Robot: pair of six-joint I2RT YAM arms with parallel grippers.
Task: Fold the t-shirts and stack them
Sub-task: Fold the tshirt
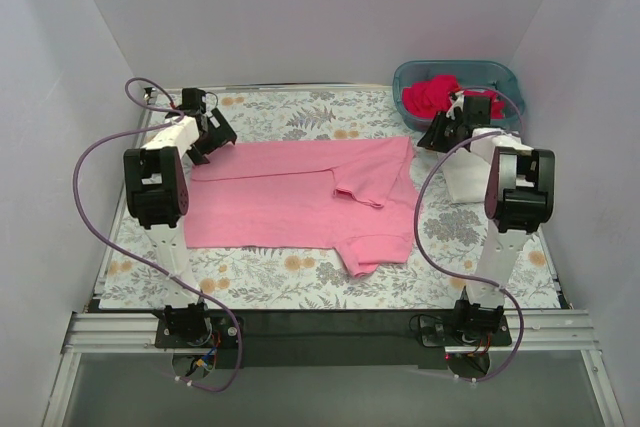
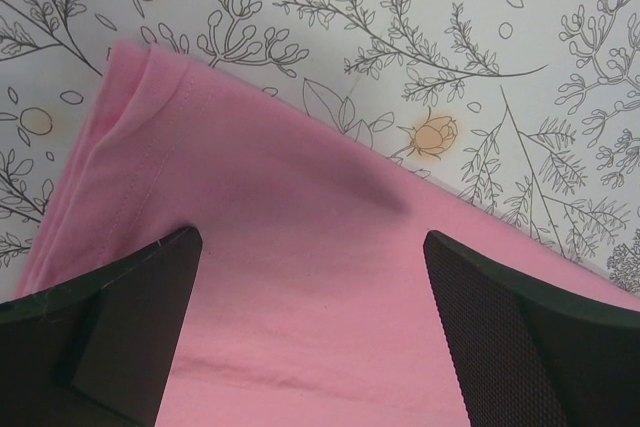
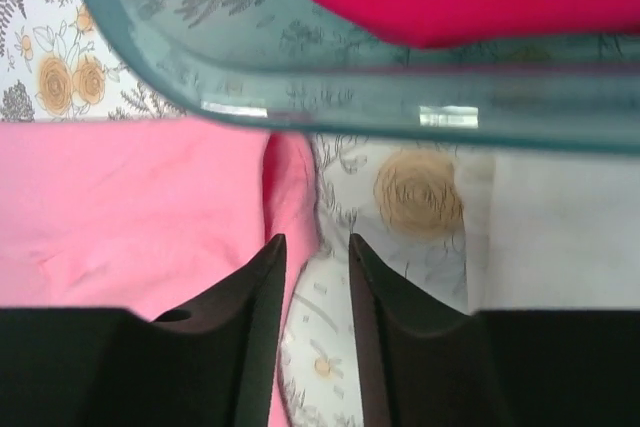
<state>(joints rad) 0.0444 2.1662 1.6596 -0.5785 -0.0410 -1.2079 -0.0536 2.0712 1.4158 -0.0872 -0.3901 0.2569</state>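
A light pink t-shirt lies spread flat on the floral cloth, one sleeve folded over its middle. My left gripper is over its far left corner, fingers wide open around bare pink fabric and holding nothing. My right gripper is at the shirt's far right corner, jaws a narrow gap apart and empty. The shirt's edge lies just ahead of its left fingertip. A folded white t-shirt lies under the right arm and shows in the right wrist view. Deep pink-red shirts are heaped in the basket.
The teal plastic basket stands at the far right corner, its rim right in front of my right gripper. The grey-and-orange floral cloth covers the table. White walls close in on the left, back and right.
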